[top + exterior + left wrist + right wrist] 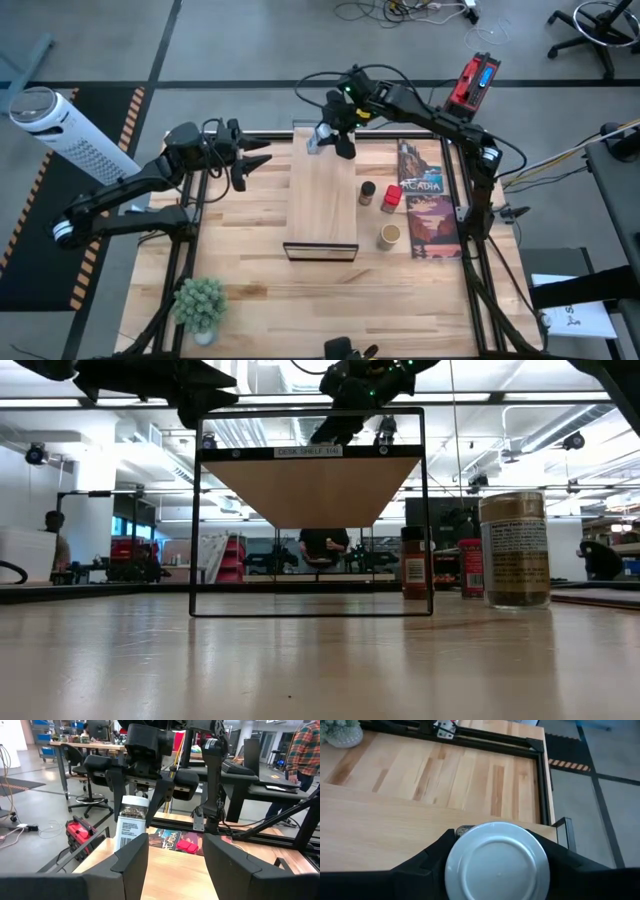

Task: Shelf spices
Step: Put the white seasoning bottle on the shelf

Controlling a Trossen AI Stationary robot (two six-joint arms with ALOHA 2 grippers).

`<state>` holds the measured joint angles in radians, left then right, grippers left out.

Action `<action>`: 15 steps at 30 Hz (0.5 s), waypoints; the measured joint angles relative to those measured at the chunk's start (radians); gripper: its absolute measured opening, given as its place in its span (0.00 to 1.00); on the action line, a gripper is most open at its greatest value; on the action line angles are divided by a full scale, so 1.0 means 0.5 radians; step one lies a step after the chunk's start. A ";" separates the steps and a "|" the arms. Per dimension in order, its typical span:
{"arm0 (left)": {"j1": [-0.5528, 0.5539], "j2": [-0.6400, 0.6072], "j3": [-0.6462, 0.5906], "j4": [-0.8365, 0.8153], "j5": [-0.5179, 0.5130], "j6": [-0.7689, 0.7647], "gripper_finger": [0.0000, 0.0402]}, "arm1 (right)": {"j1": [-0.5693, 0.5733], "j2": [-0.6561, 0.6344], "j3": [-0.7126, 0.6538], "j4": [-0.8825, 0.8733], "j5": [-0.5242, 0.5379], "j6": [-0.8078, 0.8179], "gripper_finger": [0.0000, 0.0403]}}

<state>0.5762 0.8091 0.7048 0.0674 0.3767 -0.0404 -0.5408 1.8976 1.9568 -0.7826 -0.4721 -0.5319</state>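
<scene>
Two dark jointed arms trail black cables; the right claw has broad, angular black fingers.

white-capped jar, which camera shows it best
The left wrist view: the white-capped jar shows side-on, label and contents visible, held between the right hand's fingers above the shelf. The right wrist view shows only its cap from above. The high view shows a small pale patch. The low view does not clearly show it.

Four spice jars, one shelf, two flat picture-covered items, one potted plant, two arms.
</scene>
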 joint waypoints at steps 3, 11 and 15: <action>0.000 -0.012 0.000 0.008 0.000 0.002 0.44 | -0.003 -0.001 0.000 -0.003 0.002 0.010 0.47; -0.001 -0.041 0.000 0.002 0.000 -0.010 0.45 | -0.022 0.002 -0.002 -0.011 0.024 -0.005 0.48; -0.001 -0.039 0.000 0.007 0.000 -0.007 0.44 | -0.015 0.002 -0.003 -0.002 0.101 -0.022 0.49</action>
<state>0.5758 0.7895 0.7048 0.0708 0.3767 -0.0437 -0.5483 1.8988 1.9554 -0.7834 -0.4214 -0.5426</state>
